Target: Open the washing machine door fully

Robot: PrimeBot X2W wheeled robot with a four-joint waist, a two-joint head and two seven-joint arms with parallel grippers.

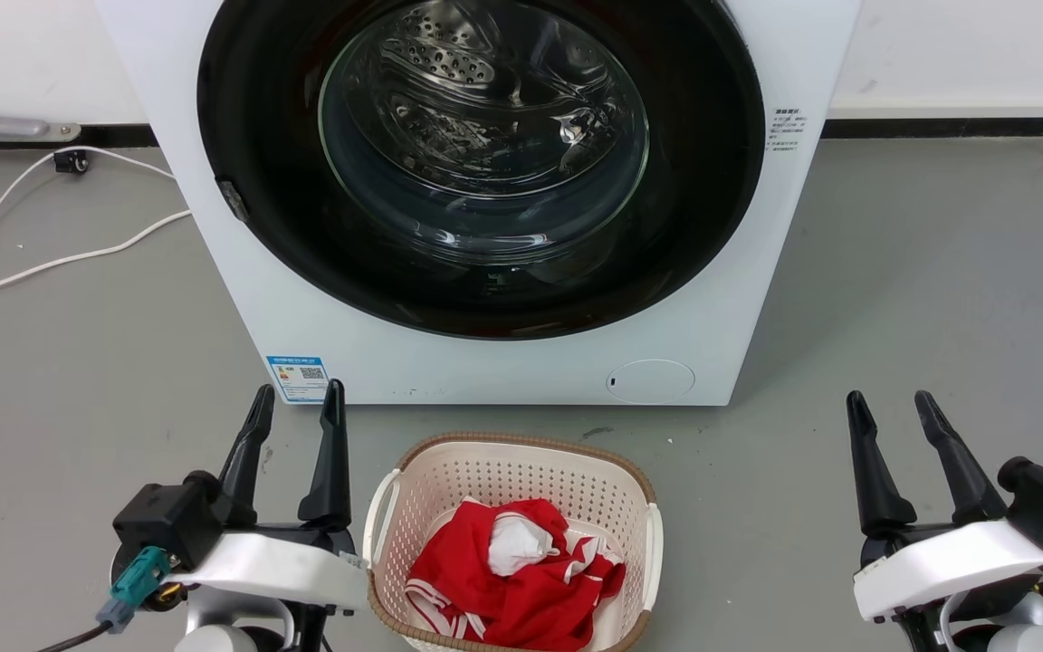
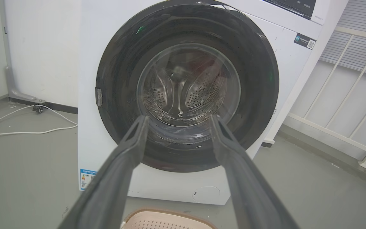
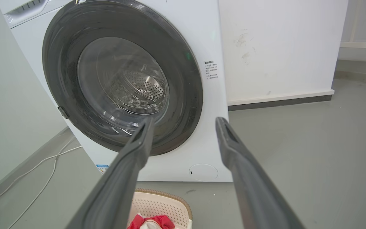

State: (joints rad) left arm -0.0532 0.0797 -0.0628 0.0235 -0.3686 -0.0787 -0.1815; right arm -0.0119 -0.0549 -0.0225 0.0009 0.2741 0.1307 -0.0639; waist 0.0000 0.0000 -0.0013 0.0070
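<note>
The washing machine (image 1: pixel 485 367) is a big white front-loader standing straight ahead on the grey floor. Its washing machine door (image 1: pixel 483 136), a glossy black rim around clear bulging glass, lies shut flush against the front, and the steel drum shows through the glass. A small grey latch piece (image 1: pixel 232 201) sits on the door's left rim. My left gripper (image 1: pixel 300 389) is open at the lower left, well short of the machine, holding nothing. My right gripper (image 1: pixel 889 397) is open at the lower right, also apart from it. In the wrist views the door (image 2: pixel 187 86) (image 3: pixel 122 76) lies beyond each open gripper (image 2: pixel 179 117) (image 3: pixel 185 120).
A cream laundry basket (image 1: pixel 413 489) with a red and white garment (image 1: pixel 521 580) stands on the floor between my grippers, just before the machine. White cables (image 1: pixel 51 263) trail over the floor at the left. A white railing (image 2: pixel 345 95) stands to the machine's right.
</note>
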